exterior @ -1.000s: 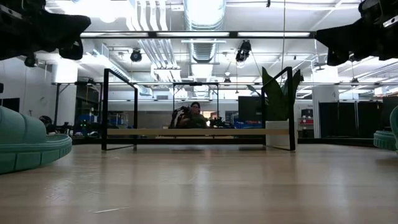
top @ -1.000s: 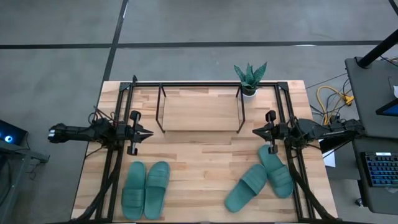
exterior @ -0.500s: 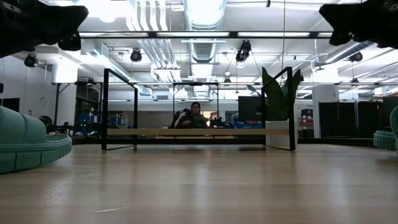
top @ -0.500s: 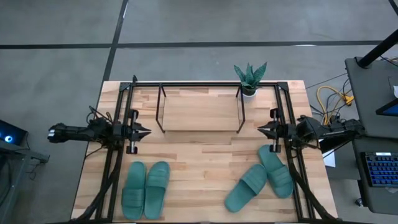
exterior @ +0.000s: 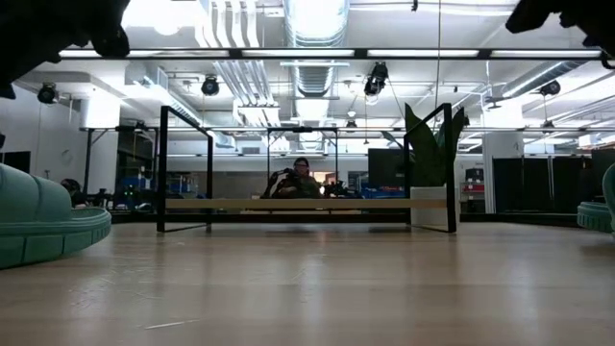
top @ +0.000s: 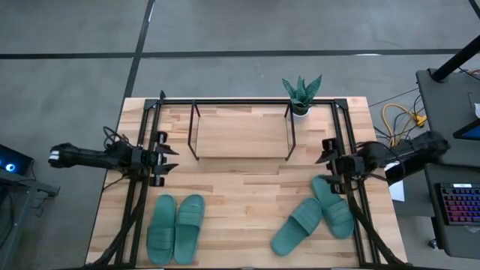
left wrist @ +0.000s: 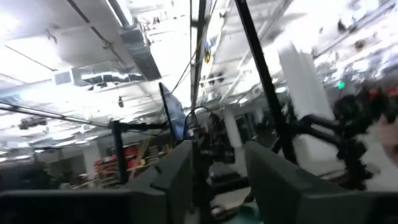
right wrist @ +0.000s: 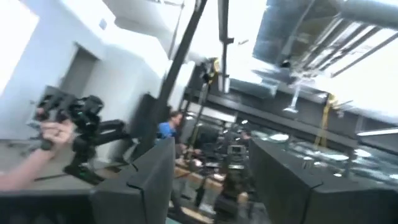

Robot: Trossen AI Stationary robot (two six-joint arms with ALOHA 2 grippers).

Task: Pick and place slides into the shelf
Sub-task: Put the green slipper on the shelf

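Glaring hard from ceiling strip lights (exterior: 317,14) in the low view, bleaching the room behind. Smearing with motion blur in both wrist views (worst beyond the dark fingers (left wrist: 177,180)). Lighting the table (top: 247,202) evenly from overhead, casting only faint shadows.

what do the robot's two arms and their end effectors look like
Both arms are slim, dark, near-black jointed limbs with thin dark cables looping along them. The left arm's outer end has a pale cap. The left end effector and right end effector each carry two dark, pointed fingers; in the wrist views these fingers look like broad, flat, matte black plates.
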